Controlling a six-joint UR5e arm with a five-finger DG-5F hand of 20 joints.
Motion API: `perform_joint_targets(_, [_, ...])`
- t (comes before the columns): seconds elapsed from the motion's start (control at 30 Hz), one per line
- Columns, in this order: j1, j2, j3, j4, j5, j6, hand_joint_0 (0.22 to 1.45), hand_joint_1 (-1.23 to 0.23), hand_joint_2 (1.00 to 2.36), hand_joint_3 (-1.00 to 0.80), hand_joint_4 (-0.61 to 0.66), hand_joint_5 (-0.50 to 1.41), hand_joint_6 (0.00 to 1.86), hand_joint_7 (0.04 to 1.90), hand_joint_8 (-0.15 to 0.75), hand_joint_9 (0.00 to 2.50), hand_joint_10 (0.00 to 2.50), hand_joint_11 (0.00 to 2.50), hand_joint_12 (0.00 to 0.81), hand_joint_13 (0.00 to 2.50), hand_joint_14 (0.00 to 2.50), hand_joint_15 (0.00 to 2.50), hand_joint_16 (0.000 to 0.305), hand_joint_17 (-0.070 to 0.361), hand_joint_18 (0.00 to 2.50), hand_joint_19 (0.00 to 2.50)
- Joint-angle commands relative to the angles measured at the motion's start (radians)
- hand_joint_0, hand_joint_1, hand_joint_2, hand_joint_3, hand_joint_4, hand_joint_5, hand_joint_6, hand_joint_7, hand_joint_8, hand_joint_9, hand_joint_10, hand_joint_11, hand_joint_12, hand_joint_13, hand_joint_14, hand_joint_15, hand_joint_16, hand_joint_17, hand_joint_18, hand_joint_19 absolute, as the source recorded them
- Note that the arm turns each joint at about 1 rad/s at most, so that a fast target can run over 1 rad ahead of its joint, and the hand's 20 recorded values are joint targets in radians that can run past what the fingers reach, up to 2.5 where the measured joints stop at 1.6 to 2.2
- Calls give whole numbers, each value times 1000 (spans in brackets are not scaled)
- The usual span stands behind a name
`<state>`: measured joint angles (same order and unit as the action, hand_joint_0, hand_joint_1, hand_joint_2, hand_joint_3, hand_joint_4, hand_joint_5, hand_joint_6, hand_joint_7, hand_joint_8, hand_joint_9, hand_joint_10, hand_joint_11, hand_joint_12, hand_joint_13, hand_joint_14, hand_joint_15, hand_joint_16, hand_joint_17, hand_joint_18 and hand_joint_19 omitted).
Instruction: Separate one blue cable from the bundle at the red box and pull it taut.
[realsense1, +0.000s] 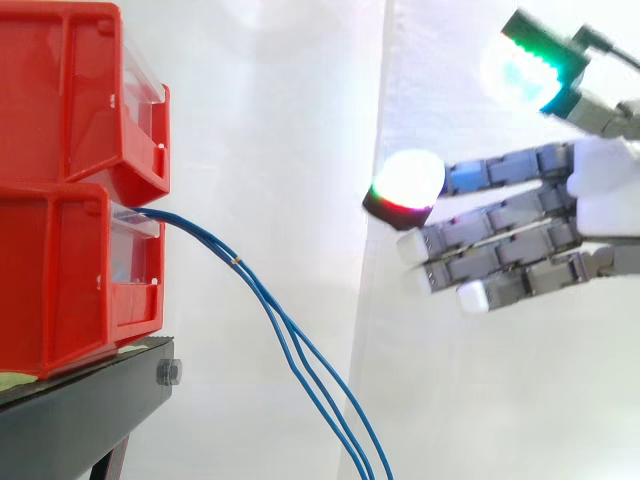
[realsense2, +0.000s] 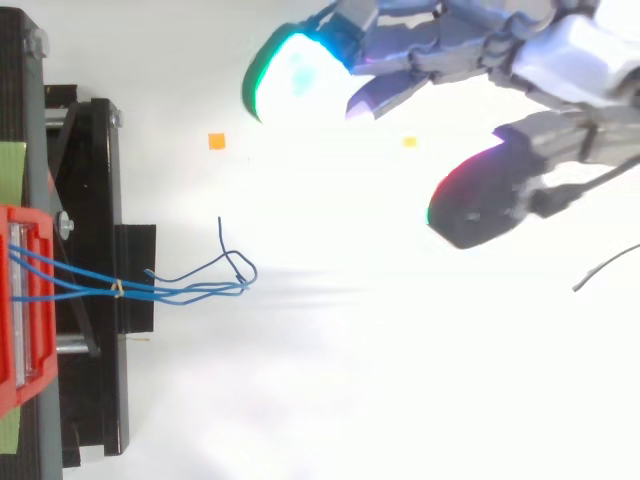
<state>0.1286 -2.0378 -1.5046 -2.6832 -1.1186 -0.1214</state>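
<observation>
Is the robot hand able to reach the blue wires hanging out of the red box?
Probably yes. The robot hand is open and stretched toward the blue cables, which hang loose from the lower red box. Only open air lies between the two.

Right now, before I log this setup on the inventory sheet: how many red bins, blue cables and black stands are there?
Red bins: 2
Blue cables: 3
Black stand: 1
Total: 6
</observation>
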Motion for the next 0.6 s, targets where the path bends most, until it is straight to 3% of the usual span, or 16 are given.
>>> perform_joint_targets(0.0, [6,-45,29,-10,-18,6,535,-664,1000,-500,222,-216,503,890,311,468,13,394,370,383,10,267,44,98,483,440])
perform_joint_targets(0.4, [13,-50,29,-15,-24,-75,536,-643,1000,-500,226,-213,503,891,314,470,13,395,368,388,10,276,43,98,486,448])
perform_joint_targets(0.5, [2,-50,29,-37,-17,-87,535,-642,1000,-500,228,-213,503,897,314,470,15,394,370,388,12,279,44,98,488,447])
perform_joint_targets(0.57, [5,-50,29,-33,-18,-95,535,-640,1000,-500,229,-212,503,895,312,472,13,397,370,391,11,277,44,98,488,448])
